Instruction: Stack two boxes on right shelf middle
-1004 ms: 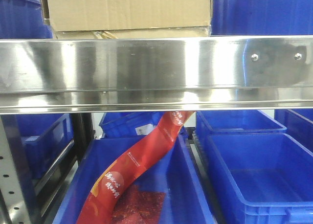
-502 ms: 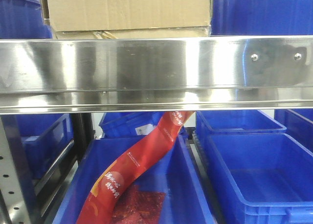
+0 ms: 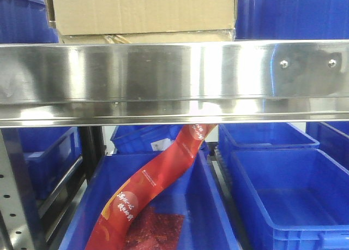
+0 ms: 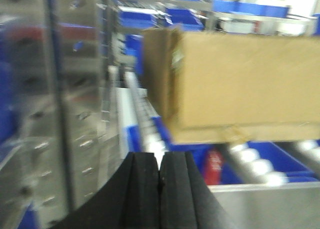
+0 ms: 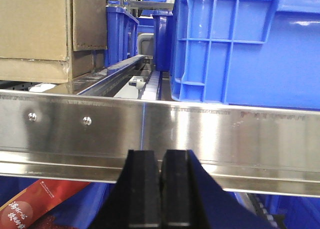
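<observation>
A large brown box (image 3: pixel 142 10) rests on a flatter brown box (image 3: pixel 147 38) on the steel shelf (image 3: pixel 174 81), behind its shiny front rim. In the left wrist view, which is blurred, the large box (image 4: pixel 245 79) sits on the flatter box (image 4: pixel 235 134) up and to the right of my left gripper (image 4: pixel 160 161). That gripper is shut and holds nothing. In the right wrist view the stacked boxes (image 5: pixel 35 29) stand at the upper left. My right gripper (image 5: pixel 162 159) is shut and empty, just in front of the shelf rim (image 5: pixel 210 129).
Blue plastic bins (image 3: pixel 289 12) flank the boxes on the shelf, one (image 5: pixel 245 44) directly above the right gripper. Below the shelf are more blue bins (image 3: pixel 294 201); a red printed strip (image 3: pixel 152 179) hangs into one. A perforated grey upright (image 3: pixel 13 195) stands at the lower left.
The reflections on the shelf rim have shifted and brightened a little. The boxes and bins have not moved.
</observation>
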You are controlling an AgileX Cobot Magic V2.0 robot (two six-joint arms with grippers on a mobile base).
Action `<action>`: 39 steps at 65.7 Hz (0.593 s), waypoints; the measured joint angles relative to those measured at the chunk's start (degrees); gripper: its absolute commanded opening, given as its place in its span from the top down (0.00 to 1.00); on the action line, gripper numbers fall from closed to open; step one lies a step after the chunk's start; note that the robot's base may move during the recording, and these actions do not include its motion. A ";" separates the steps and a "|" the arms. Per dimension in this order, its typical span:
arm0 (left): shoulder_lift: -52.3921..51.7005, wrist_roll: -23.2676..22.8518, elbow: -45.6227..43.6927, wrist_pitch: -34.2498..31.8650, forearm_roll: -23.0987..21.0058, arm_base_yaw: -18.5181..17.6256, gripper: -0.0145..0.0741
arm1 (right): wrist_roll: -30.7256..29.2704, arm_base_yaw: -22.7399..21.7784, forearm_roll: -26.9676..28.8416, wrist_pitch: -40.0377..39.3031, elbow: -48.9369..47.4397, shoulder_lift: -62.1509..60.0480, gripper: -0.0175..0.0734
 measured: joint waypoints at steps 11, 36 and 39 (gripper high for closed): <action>-10.44 3.66 11.33 -3.16 -3.80 5.59 0.95 | 0.00 0.00 0.00 0.00 0.00 0.00 0.99; -16.48 4.44 18.54 -2.93 -3.23 2.82 0.95 | 0.00 0.00 0.00 0.00 0.11 0.00 0.99; -16.48 4.44 18.54 -2.84 -3.23 2.38 0.95 | 0.00 0.00 0.00 0.00 0.11 0.00 0.99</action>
